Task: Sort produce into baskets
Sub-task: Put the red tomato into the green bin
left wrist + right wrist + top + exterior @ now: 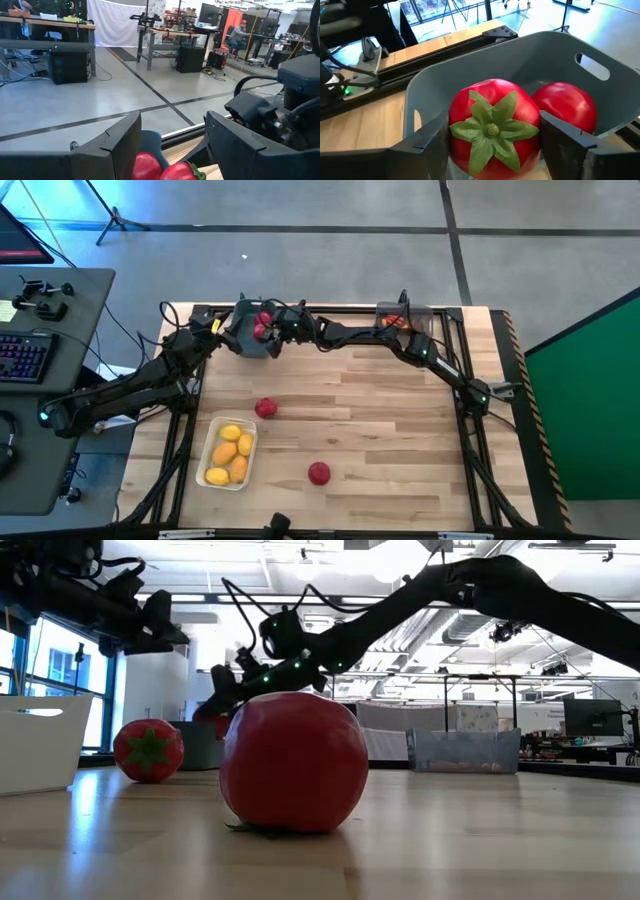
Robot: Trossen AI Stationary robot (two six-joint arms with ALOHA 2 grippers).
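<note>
Tomato (494,125) sits clamped between right gripper (492,145) fingers over the blue-grey bin (470,70) (left gripper (172,145) gapes).

The table (380,410) is pale wood planks, smooth with a low sheen; the blue-grey bin (545,55) looks like matt moulded plastic; the tomatoes (495,127) are smooth, faintly glossy red with matt, cloth-like green tops; the white tray (210,442) is plain smooth plastic.

We've got two matte black arms, chunky jointed links with loose black cables looping along them and little green LEDs glowing near the wrists.
</note>
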